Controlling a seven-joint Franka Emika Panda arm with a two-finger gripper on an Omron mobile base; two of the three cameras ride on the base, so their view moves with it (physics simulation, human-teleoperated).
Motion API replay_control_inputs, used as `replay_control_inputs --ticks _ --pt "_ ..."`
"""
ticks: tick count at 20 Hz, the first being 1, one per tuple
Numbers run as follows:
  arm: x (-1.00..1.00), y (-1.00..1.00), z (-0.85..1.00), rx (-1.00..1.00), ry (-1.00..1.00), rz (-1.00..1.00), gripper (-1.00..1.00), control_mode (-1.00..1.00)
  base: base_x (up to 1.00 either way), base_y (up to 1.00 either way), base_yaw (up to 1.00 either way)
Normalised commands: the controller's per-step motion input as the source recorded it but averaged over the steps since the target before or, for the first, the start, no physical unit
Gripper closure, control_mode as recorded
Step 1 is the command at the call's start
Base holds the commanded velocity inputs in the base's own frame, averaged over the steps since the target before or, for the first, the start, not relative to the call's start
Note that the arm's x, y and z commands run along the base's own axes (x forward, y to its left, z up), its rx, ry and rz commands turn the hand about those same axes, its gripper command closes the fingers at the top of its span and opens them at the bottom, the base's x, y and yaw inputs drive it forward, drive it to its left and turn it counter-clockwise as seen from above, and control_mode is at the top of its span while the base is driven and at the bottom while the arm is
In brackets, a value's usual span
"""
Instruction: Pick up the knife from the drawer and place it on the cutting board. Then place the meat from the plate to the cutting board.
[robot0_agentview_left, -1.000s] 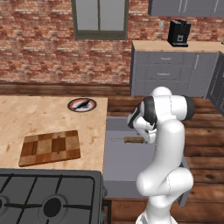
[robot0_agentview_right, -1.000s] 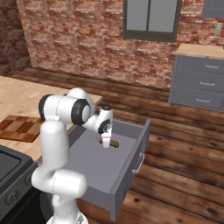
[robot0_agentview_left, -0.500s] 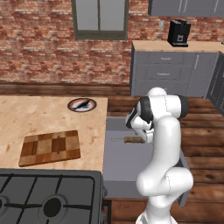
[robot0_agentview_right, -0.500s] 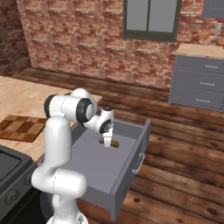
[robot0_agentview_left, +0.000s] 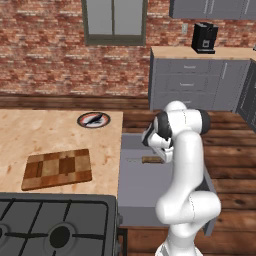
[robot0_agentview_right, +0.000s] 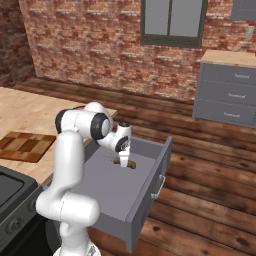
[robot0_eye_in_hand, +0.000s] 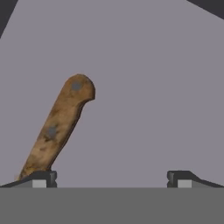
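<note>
wooden knife (robot0_eye_in_hand: 59, 129) handle beside one fingertip of wide-spread gripper (robot0_eye_in_hand: 111, 178), in drawer (robot0_agentview_right: 145, 197).

No text, label, brand, number or sign can be read on anything here.

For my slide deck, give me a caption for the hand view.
Open gripper low over the grey drawer floor, knife's wooden handle by one fingertip.
</note>
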Motion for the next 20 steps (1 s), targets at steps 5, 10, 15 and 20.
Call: replay_control_inputs --ticks 5,10,15,20 --pt "0.16 0.0 -0.19 0.0 0.0 0.0 -1.0 -1.0 0.0 0.0 0.0" --pt "0.1 0.0 -0.27 0.0 0.01 0.0 -1.0 -1.0 0.0 0.0 0.0" --pt "0.07 0.0 -0.27 0.0 0.01 0.0 -1.0 -1.0 0.0 0.0 0.0" --pt "0.12 0.0 -0.21 0.0 0.0 0.0 -1.0 -1.0 0.0 0.0 0.0"
